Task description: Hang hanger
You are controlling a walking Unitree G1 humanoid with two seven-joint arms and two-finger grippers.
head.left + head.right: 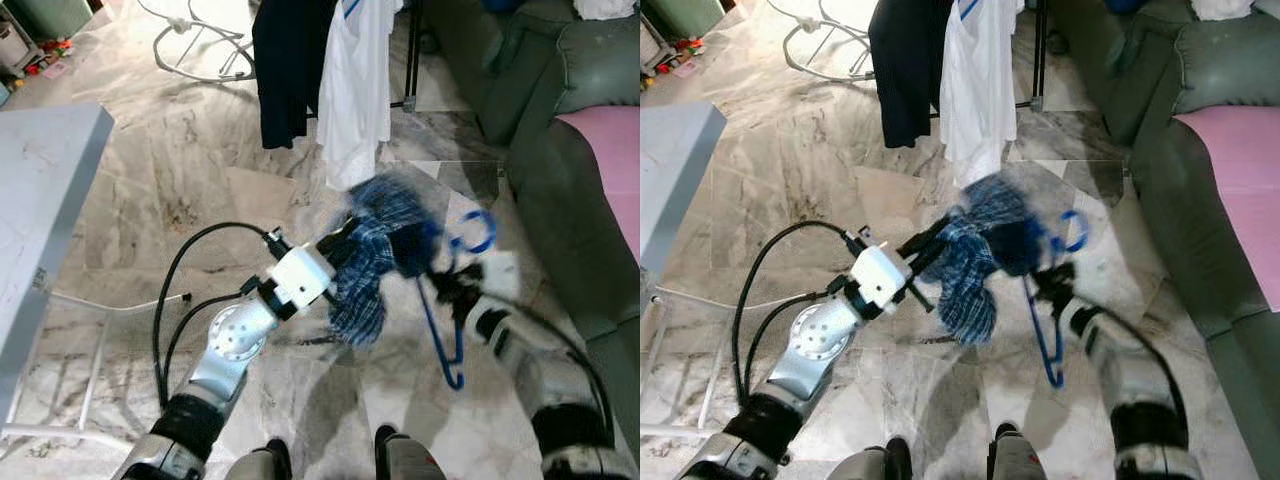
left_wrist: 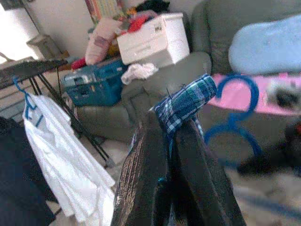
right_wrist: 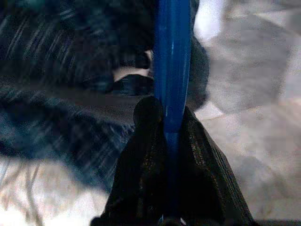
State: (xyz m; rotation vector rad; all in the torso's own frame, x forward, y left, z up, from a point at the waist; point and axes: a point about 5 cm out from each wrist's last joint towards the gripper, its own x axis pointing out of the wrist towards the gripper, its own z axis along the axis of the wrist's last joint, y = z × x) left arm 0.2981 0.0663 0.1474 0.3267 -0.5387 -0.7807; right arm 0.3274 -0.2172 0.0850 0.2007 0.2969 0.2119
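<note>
- Nearest to the robot, the right gripper (image 3: pixel 169 136) has its two fingers pinching the blue hanger (image 1: pixel 440 330), below its hook.
- Just to the left of the hanger, the left gripper (image 2: pixel 171 141) has its fingers pressed on a fold of the plaid cloth (image 1: pixel 375 250) that is only partly on the hanger.
- I judge the step is putting the cloth on the hanger: hanger and cloth are in the air above the marble floor (image 1: pixel 180 170), not yet hung.
- Beyond the hanger stands the drying rack (image 2: pixel 33 68), with a white shirt (image 1: pixel 350 90) and a dark garment (image 1: pixel 290 70) on it.
- The next move probably needs the rest of the hanger brought into the cloth.
- The left wrist view shows the bar and a sofa (image 2: pixel 155 89) behind the hanger; the eye views show the garments from above.
</note>
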